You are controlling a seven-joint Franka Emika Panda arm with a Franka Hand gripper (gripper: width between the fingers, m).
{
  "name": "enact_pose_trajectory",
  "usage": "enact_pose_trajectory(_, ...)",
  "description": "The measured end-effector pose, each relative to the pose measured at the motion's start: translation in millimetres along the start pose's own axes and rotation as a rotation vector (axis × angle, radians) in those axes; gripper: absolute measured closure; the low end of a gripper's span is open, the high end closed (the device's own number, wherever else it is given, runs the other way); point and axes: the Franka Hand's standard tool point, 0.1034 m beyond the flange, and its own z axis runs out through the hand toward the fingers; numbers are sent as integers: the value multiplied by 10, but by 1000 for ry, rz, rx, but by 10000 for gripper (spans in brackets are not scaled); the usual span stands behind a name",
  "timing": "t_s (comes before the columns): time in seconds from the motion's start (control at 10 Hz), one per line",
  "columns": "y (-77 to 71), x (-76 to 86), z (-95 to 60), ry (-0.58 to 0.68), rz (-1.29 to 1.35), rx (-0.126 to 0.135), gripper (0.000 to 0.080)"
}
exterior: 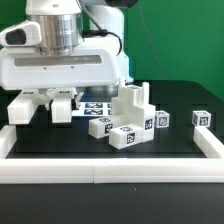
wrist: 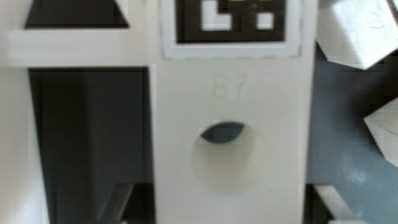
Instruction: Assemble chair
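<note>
A green wall (exterior: 190, 40) stands behind. The black worktop (exterior: 180, 140) (matte, evenly lit) is edged by white rails (exterior: 100, 172) along the front and both sides.

Chair parts: white blocky plastic, black-and-white tags, one held in the gripper, the rest lying loose on the black counter (exterior: 180, 145). Centre cluster: stepped piece (exterior: 133, 103) upright, left bar (exterior: 100, 126) and front bar (exterior: 125, 136) lying before it. Near cube (exterior: 162, 120) sits just beside the cluster, on the exterior view's right; far cube (exterior: 202, 118) lies well apart. Wrist view: flat slab (wrist: 222, 170) with a dark hole (wrist: 222, 132).
</note>
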Motion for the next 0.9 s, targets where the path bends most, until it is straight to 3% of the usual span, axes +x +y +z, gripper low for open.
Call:
enact_pose_trajectory(0.3, -2, 3, -7, 1, 0, 0, 511)
enact_pose_trajectory(0.6, -192, -48, -275, 18, 135, 19, 511)
enact_pose_trajectory(0.9, -329, -57, -411, 22, 174, 35, 511)
